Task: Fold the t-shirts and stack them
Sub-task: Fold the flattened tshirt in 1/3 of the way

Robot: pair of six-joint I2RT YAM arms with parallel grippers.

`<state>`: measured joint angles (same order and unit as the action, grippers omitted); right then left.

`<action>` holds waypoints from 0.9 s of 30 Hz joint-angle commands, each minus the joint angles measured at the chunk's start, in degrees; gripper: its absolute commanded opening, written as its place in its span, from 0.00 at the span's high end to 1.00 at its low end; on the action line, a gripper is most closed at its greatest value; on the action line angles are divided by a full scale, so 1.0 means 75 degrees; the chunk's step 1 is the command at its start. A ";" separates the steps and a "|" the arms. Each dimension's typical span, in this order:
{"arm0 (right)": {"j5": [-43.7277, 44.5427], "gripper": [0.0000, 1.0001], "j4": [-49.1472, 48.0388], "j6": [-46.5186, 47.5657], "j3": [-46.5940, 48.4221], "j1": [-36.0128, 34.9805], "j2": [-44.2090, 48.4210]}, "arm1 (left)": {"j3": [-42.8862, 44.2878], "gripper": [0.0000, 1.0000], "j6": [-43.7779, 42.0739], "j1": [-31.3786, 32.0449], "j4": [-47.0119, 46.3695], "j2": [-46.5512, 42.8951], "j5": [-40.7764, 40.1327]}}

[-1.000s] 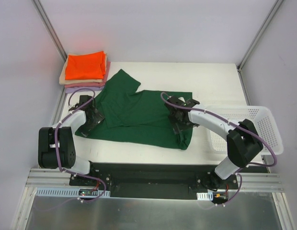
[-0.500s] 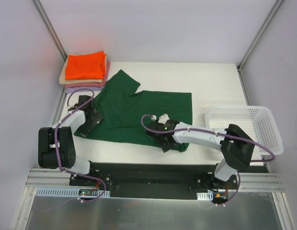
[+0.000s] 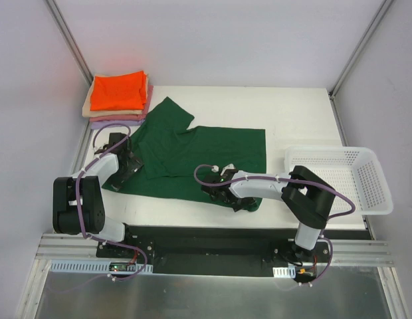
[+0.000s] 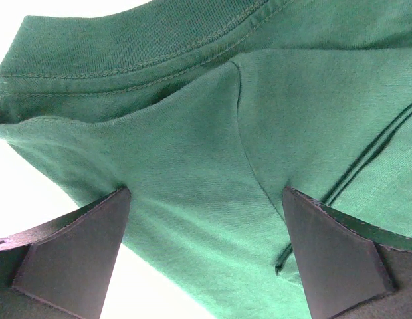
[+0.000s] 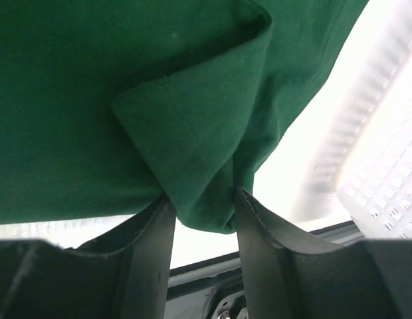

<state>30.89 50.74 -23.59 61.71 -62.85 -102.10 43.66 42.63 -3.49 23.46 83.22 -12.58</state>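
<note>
A large dark green t-shirt (image 3: 193,153) lies spread on the white table, partly folded. My left gripper (image 3: 129,166) rests on its left edge, open, with green cloth (image 4: 193,133) lying flat between the wide-apart fingers (image 4: 80,252). My right gripper (image 3: 238,201) is low at the shirt's front right corner. In the right wrist view both of its fingers are around a bunched fold of the green cloth (image 5: 193,146), and my right gripper (image 5: 201,199) is still closing on it. A stack of folded t-shirts (image 3: 117,100), bright orange on top, sits at the back left corner.
A white mesh basket (image 3: 365,179) stands at the right edge of the table, close beside the right arm, and shows blurred in the right wrist view as the basket (image 5: 385,166). Grey walls enclose the table on three sides.
My right gripper has swung from the shirt's right middle to its front right corner and is closing on a fold of the cloth. The left arm has not moved.
</note>
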 commanded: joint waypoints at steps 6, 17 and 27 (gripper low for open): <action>-0.0053 0.73 0.0183 -0.0159 -0.0341 0.0188 -0.0191 | -0.0126 0.01 0.0046 -0.0203 0.0493 0.0025 -0.0338; 0.0170 0.90 0.1167 0.0145 -0.0646 0.0622 0.0512 | -0.0021 0.01 0.0210 -0.0414 0.0715 0.0236 -0.0655; 0.0029 0.94 0.1730 0.0357 -0.0834 0.1453 0.1074 | 0.0062 0.01 0.0374 -0.0719 0.0985 0.0482 -0.0819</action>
<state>29.47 53.34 -22.00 56.71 -55.11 -96.86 45.15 45.17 -6.81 27.27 84.88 -14.00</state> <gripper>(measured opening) 0.057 0.990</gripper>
